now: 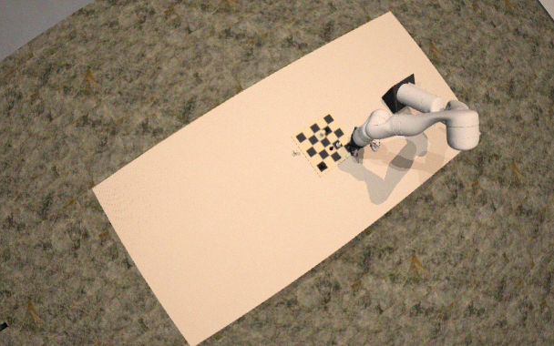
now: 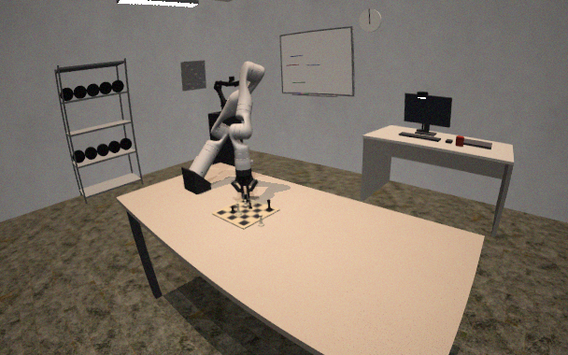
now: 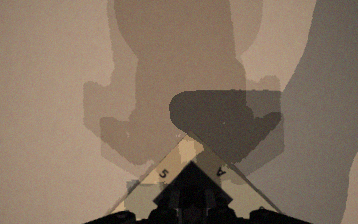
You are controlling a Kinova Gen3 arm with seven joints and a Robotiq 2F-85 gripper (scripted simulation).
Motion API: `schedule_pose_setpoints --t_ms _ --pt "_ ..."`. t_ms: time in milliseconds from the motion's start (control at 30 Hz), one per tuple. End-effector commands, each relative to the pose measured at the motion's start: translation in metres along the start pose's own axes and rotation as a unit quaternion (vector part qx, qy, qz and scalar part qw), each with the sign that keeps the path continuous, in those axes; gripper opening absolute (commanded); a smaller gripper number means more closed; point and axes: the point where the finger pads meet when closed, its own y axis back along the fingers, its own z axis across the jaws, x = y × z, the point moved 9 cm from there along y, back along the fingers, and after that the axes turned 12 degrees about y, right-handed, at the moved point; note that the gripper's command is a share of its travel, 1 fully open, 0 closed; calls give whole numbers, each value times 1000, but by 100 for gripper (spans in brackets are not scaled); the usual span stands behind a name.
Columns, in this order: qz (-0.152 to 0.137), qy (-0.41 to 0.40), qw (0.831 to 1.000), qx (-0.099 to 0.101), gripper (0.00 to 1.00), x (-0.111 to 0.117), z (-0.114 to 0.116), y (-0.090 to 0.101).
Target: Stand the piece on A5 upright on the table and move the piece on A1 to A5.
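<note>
The small chessboard [image 1: 322,143] lies on the table near the arm's base; it also shows in the exterior view [image 2: 246,215]. My gripper [image 1: 351,147] points straight down over the board's corner nearest the base. In the wrist view the labels 5 and A mark that corner square [image 3: 192,155]. The gripper [image 3: 192,192] is shut on a dark chess piece, which is mostly hidden between the fingers, low over A5. I cannot tell whether its base touches the square.
A pale piece [image 1: 321,135] and a black piece [image 1: 331,147] stand on the board. One small piece stands on the table beside the arm, and a pale one [image 1: 295,153] on the table off the far side. The black arm base [image 1: 398,93] is behind.
</note>
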Motion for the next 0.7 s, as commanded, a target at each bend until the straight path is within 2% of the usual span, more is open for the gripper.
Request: schedule_pose_setpoints --t_ms 0,100,133,200,233,300,333,400,433,667 --pt "-1 0 1000 0 7 0 0 1" --pt "-1 0 1000 0 7 0 0 1" --pt "-1 0 1000 0 15 0 0 1" --pt "-1 0 1000 0 15 0 0 1" --pt "-1 0 1000 0 22 0 0 1" --pt "-1 0 1000 0 22 0 0 1" --pt "-1 0 1000 0 29 0 0 1" --pt "-1 0 1000 0 29 0 0 1" --pt "-1 0 1000 0 37 0 0 1" --pt "-1 0 1000 0 37 0 0 1"
